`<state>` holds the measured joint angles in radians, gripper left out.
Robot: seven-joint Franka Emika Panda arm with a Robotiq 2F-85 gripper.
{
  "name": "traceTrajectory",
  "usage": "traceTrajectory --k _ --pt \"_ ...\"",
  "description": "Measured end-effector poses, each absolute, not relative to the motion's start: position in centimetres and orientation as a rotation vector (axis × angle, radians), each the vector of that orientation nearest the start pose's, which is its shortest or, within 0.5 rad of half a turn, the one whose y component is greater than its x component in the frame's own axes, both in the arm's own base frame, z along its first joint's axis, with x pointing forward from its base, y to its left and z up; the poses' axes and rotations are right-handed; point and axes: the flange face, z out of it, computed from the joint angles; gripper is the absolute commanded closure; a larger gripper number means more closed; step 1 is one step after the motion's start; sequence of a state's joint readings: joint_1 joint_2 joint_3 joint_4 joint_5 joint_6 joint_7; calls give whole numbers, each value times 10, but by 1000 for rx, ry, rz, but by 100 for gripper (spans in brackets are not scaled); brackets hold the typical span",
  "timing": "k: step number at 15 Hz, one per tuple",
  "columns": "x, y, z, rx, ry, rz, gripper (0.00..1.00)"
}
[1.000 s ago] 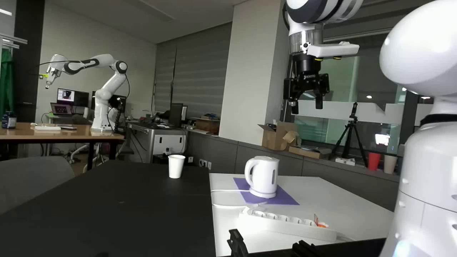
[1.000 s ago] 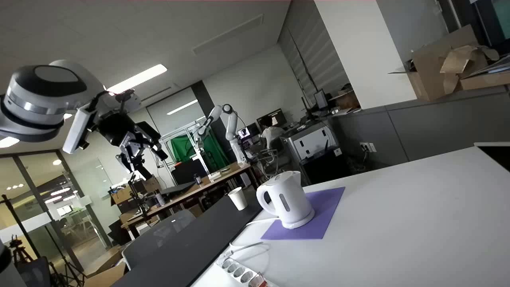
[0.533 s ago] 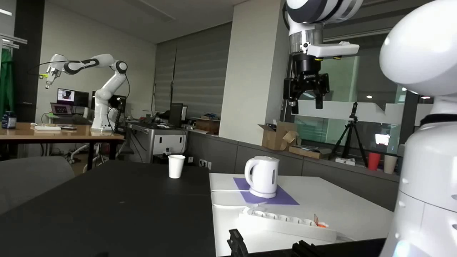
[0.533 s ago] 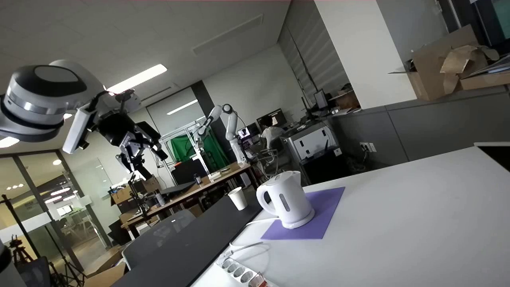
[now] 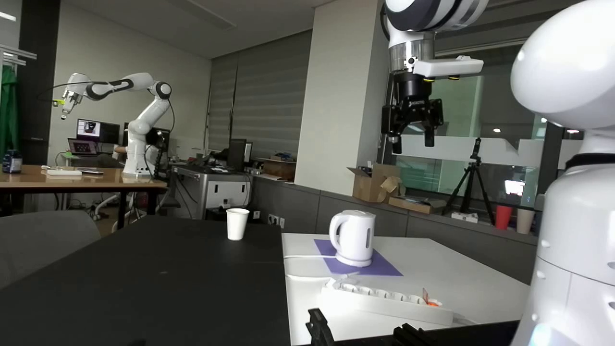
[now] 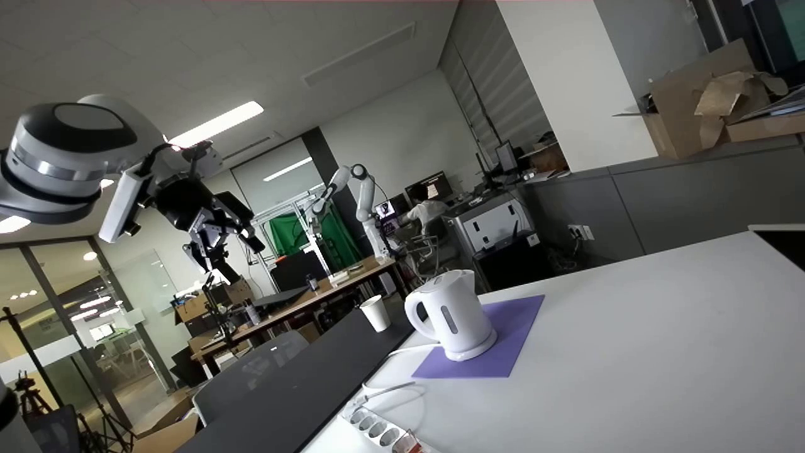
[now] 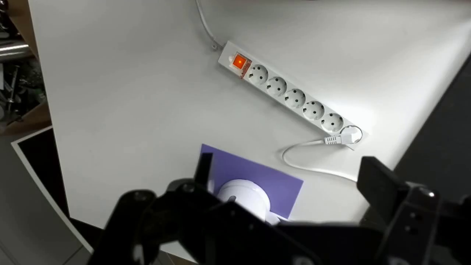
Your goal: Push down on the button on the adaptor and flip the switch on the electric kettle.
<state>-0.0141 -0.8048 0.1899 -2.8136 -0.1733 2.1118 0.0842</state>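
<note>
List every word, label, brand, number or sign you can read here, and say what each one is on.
"ROBOTIQ", small: on the black housing above the fingers.
Background monitor: screen content too small to read.
Dark bottle: any print too small to read.
Electric kettle, adaptor: no readable text.

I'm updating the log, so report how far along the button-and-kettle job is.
Possibly done: the button on the adaptor looks lit orange, so it may already be pressed. In hand: nothing; the open gripper hangs high, touching neither. Left: probably the switch on the electric kettle, whose position I cannot make out.
</note>
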Motion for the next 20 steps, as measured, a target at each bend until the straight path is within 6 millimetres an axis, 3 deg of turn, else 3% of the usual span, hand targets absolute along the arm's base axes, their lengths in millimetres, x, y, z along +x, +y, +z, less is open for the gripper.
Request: traceTrajectory --k 6,11,12,14,20 --pt "310 39 425 -3400 -206 -212 0" --pt "329 14 427 -3321 -99 -362 0" --pt "334 7 423 -3308 -74 -375 25" --pt "344 -7 413 -3287 -21 -387 32" --pt "366 -44 363 -3220 140 -330 75"
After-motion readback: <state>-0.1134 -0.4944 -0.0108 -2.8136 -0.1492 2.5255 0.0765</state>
